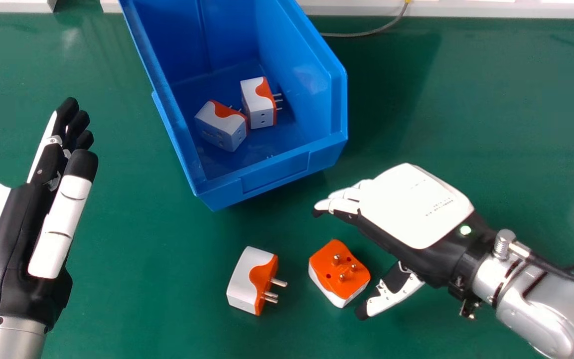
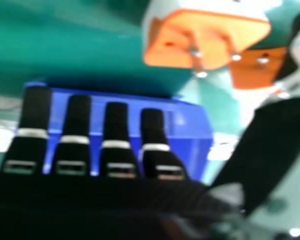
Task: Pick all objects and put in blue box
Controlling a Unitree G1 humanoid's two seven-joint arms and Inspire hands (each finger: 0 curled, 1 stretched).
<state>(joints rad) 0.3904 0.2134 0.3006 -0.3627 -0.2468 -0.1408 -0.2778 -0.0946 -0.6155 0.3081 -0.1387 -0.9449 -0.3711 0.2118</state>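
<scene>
In the head view my right hand (image 1: 411,204) is open above the table, its thumb beside an orange-faced white plug adapter (image 1: 339,273) that lies pins up. Left of that one, a second adapter (image 1: 252,280) lies on its side, pins to the right. The blue box (image 1: 277,172) holds two more adapters, one (image 1: 222,125) leaning near the other (image 1: 258,102). My left hand (image 1: 23,229) is at the left with straight fingers, touching nothing. In the right hand view, my right hand (image 2: 116,150) has straight fingers, with an adapter (image 2: 207,39) and the blue box (image 2: 190,120) beyond them.
The green table (image 1: 142,299) lies under everything. Behind the box, a grey cable (image 1: 366,33) runs along the table's far side near a white edge (image 1: 466,9).
</scene>
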